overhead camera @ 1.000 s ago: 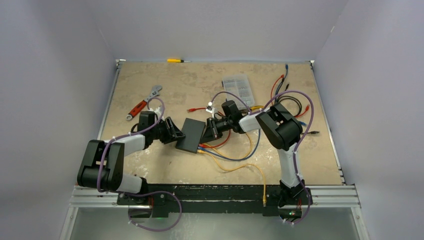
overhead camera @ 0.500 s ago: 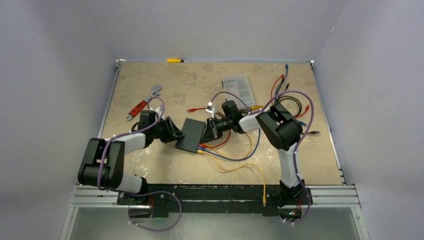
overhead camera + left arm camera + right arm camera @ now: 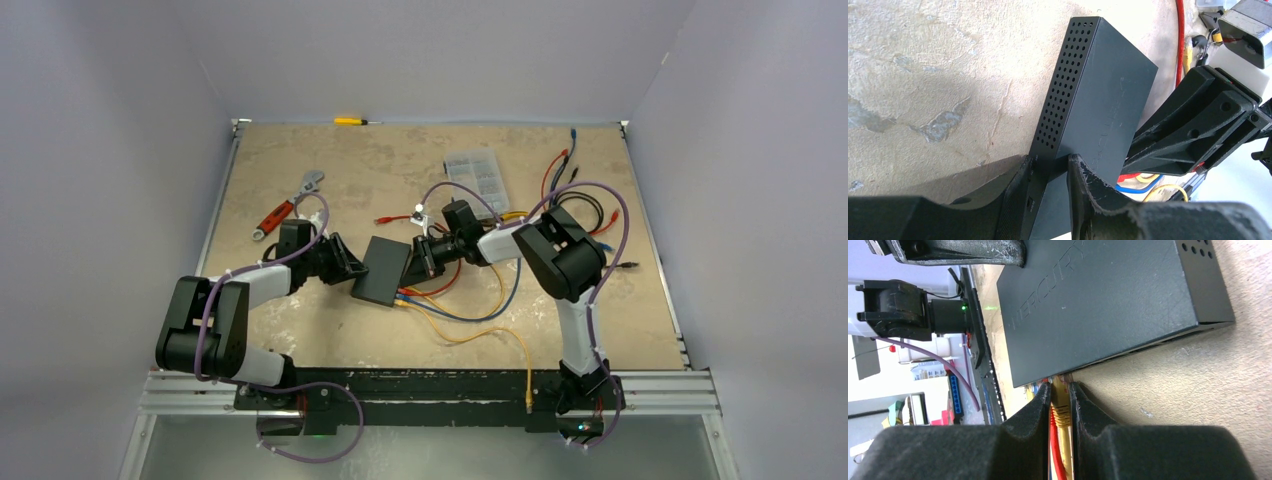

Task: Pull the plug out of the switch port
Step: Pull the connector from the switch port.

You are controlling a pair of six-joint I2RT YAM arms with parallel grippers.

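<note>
The switch, a flat matte-black box, lies mid-table with red, blue and yellow cables leaving its near-right edge. My left gripper comes from the left. In the left wrist view its fingers clamp the thin edge of the switch midway along its long side, shut on it. My right gripper reaches in from the right. In the right wrist view this gripper is shut on a yellow plug sitting in a port under the edge of the switch, with a red cable beside it.
A clear organiser box stands behind the right arm, and a tangle of loose cables lies at the far right. A red-handled wrench is at the left, a yellow screwdriver at the back edge. A yellow cable runs toward the front rail.
My left gripper's jaws have narrowed onto the switch's edge. The right gripper stays where it was, closed around the yellow plug.
</note>
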